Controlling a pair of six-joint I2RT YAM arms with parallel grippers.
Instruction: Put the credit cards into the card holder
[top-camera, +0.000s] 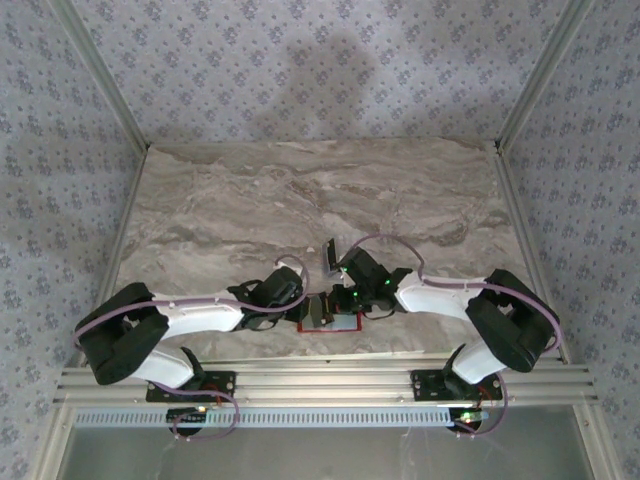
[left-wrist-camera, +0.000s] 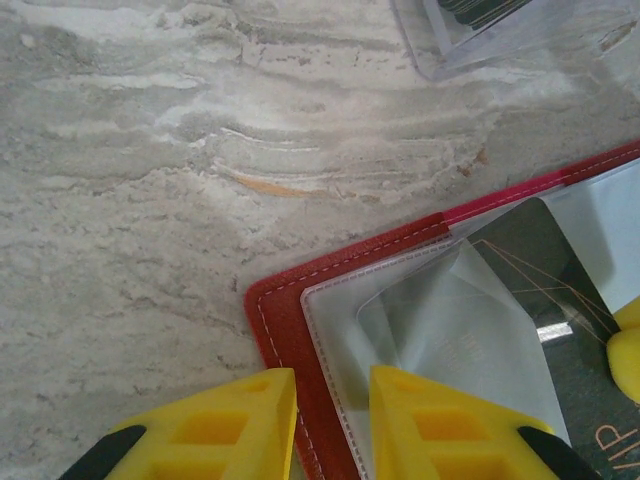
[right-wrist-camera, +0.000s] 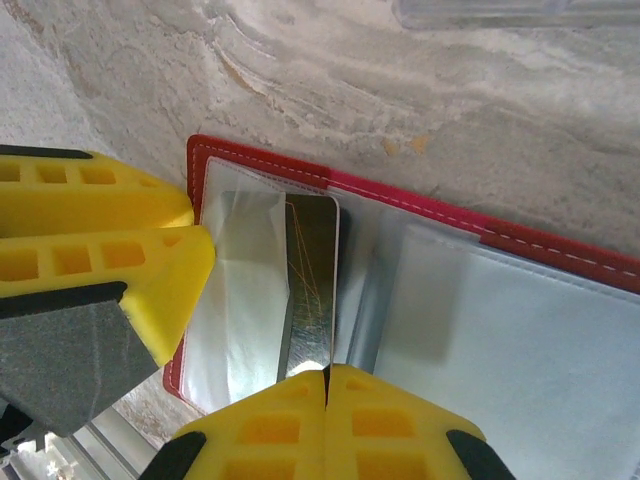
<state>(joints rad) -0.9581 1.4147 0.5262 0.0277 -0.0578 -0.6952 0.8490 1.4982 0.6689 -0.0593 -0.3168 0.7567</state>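
- Because the credit card is thin, stiff and glossy, it is judged light and prone to slip. Hold it by a long edge, pads flat on both faces, so the free edge can lead into a pocket.
- Position: the card lies over the left half of the open card holder, its far end against the clear plastic pockets. Whether it has entered a pocket cannot be told.
- The holder lies spread flat at the near edge of the worktop, red border outward and grey lining up. Its plastic pockets look soft and likely to buckle or cling, so the card should go in at a shallow angle.
- The right gripper is closed, with the near edge of the card pinched at the seam between its fingertips.
- The left gripper stands narrowly apart astride the holder's left border, one finger over the worktop and one over the plastic. It does not clamp the border.
- A clear box sits just beyond the holder. Its dark contents are too cropped to identify.
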